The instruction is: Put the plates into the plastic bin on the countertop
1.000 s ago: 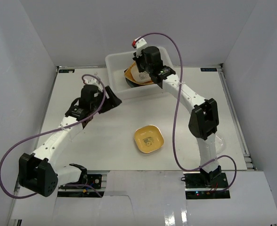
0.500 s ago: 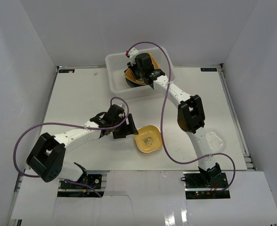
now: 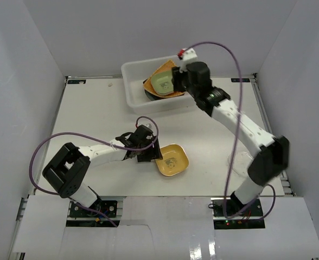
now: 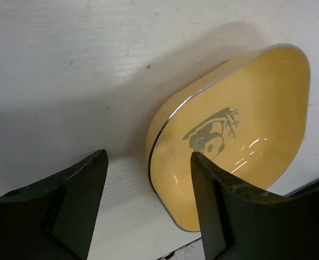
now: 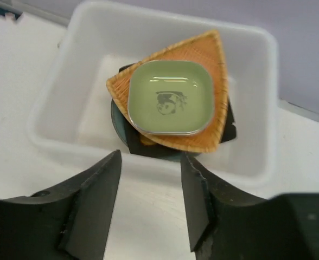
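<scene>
Top external view: left claw (image 3: 143, 153) is sitting at the left edge of the yellow plate (image 3: 171, 160). That plate is lying on the table (image 3: 94, 108) in front of the arms, well apart from the plastic bin (image 3: 131, 95) at the far edge. Left wrist view is showing the jaws spread wide and straddling the plate's rim. One finger is hanging over bare table just outside it, the other over the panda-printed inside. Nothing is being clamped yet, and I can't tell whether the fingertips are touching down. Right claw (image 5: 150, 157) is hovering high above the bin's right end, jaws apart and empty. Green plate (image 5: 170, 97) is lying flat on the orange fan plate (image 5: 211, 51), with darker plates (image 5: 135, 147) stacked underneath, all inside the bin. I'm reading the step in hand as the left arm picking up the yellow plate, with the right arm's drop looking done. Next move is calling for closing on that thin rim and lifting without the plate skating off on the smooth table. The goal after that looks to be carrying it over the bin wall and setting it on the stack. Faint clear dish (image 3: 240, 162) on the table by the right arm may be another plate waiting; too faint to call.
</scene>
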